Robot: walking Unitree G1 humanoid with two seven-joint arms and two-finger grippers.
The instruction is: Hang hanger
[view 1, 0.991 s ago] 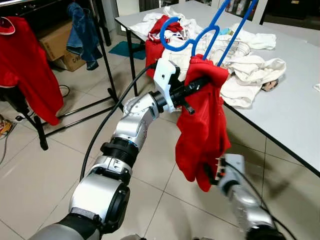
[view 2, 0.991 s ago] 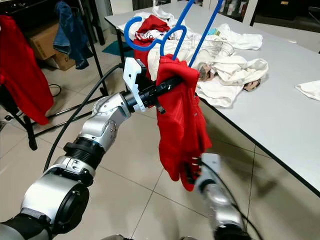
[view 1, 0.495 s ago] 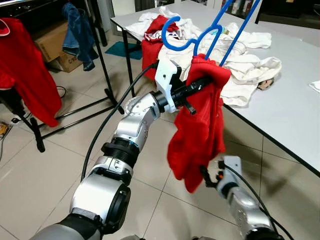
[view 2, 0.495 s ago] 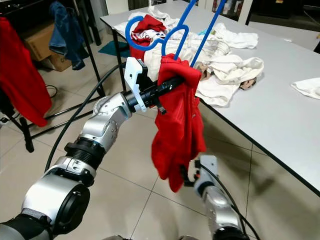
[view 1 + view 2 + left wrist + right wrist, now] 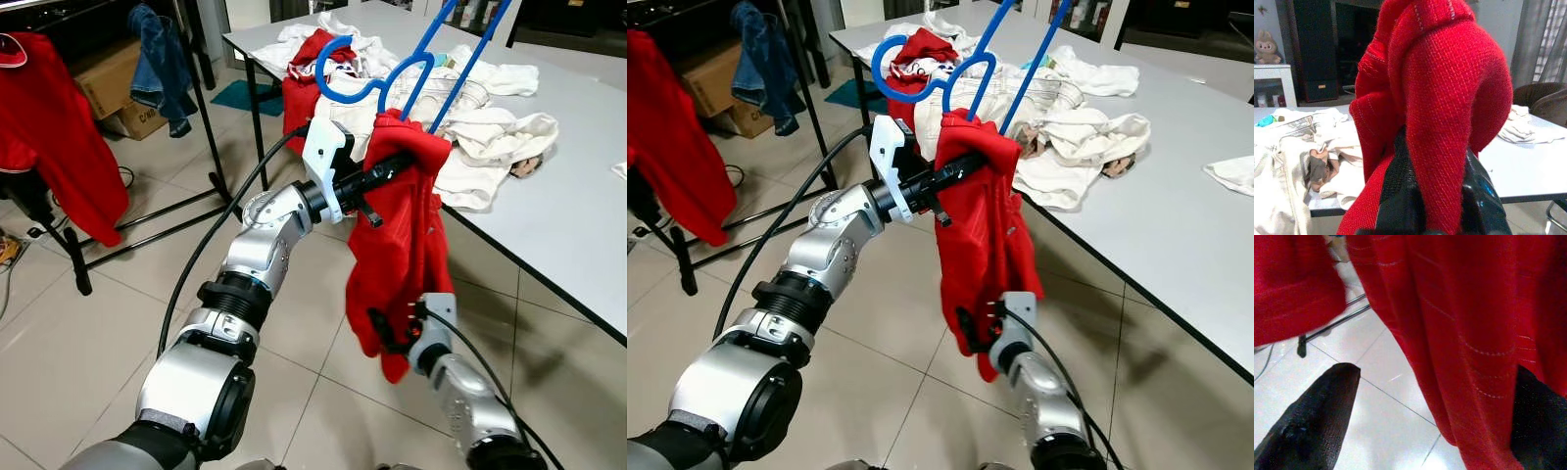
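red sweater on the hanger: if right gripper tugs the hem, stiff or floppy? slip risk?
Likely floppy: the red sweater hangs in loose folds from the blue hanger. It probably stretches before moving, being ribbed knit. It may slide off, since it is bunched on the left gripper.

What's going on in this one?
The left gripper holds up a blue hanger with a red garment draped over it, its fingers shut on the fabric beside a table strewn with clothes. The right gripper reaches up from below, open, with the garment's lower edge between its fingers. A rack with hung clothes stands to the left; the hanger isn't on it yet.
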